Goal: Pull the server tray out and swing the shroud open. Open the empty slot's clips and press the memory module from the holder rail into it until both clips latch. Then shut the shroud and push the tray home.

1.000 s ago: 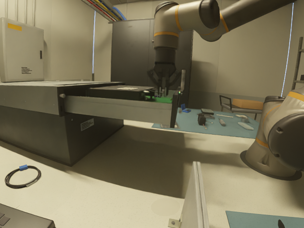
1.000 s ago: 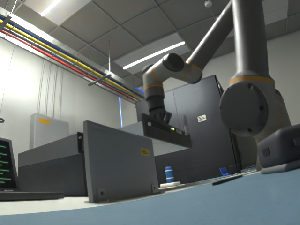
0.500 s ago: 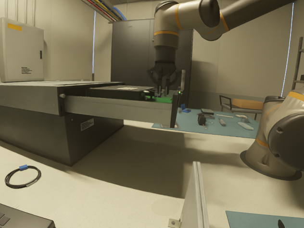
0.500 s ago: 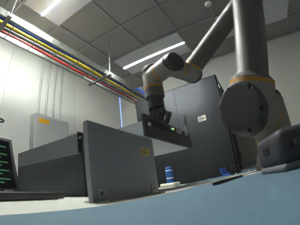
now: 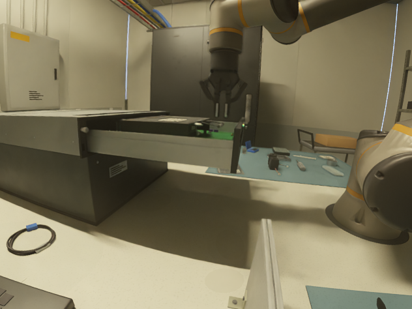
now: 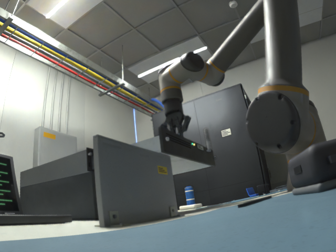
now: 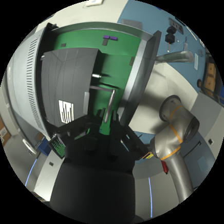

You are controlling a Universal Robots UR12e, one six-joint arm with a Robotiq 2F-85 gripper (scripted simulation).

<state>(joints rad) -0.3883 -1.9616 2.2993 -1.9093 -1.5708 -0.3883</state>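
Note:
My gripper (image 5: 221,113) (image 7: 108,118) hangs open and empty just above the front end of the pulled-out server tray (image 5: 159,146), over the green board (image 7: 113,69). The dark shroud (image 5: 163,123) (image 7: 68,82) lies flat and closed over the rear part of the board. A thin silvery bar (image 7: 110,104) on the board runs up between my fingertips, and a small silver peg (image 7: 96,75) stands beside the shroud's edge. The tray's dark front panel (image 6: 187,147) carries a green light. The memory slots are hidden under the shroud.
The grey server chassis (image 5: 43,159) fills the left of the bench. A blue mat (image 5: 286,166) with small tools lies beyond the tray's front. My arm's base (image 5: 376,186) stands at the right, a low grey partition (image 5: 264,266) is in the foreground, and a coiled cable (image 5: 31,238) lies near left.

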